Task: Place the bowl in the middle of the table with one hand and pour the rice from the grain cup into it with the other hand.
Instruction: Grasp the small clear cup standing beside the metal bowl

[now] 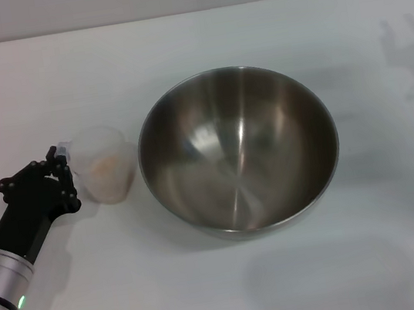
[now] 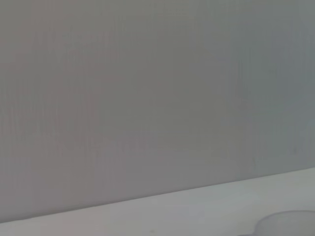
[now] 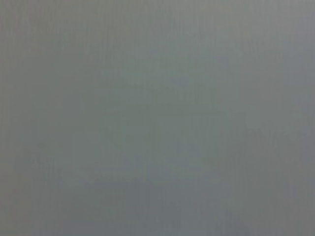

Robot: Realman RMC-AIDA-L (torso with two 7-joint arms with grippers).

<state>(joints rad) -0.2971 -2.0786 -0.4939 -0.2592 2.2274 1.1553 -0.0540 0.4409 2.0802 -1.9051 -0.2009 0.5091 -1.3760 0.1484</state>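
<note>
Start at your left gripper point(image 1: 63, 170), at the lower left of the head view: its jaws sit at the handle side of the grain cup point(image 1: 104, 164), but you cannot tell from these pictures whether they are clamped on it or merely beside it. The cup stands upright on the tabletop point(image 1: 212, 294), with the pale rice point(image 1: 105, 165) inside it, just beside the left rim of the stainless-steel bowl point(image 1: 239, 150). The left wrist view gives you little more, only a faint curved rim of the cup point(image 2: 288, 223) at its lower right corner, with the white tabletop running off to a grey wall. The bowl rests roughly in the middle of the frame, empty, so the placing step looks done. Your right gripper is out of view; only a dark scrap of the arm shows at the upper right corner of the head view, and the right wrist view shows plain grey. What is left, as far as you can judge: secure the cup, lift it over the bowl and tip the rice in.
</note>
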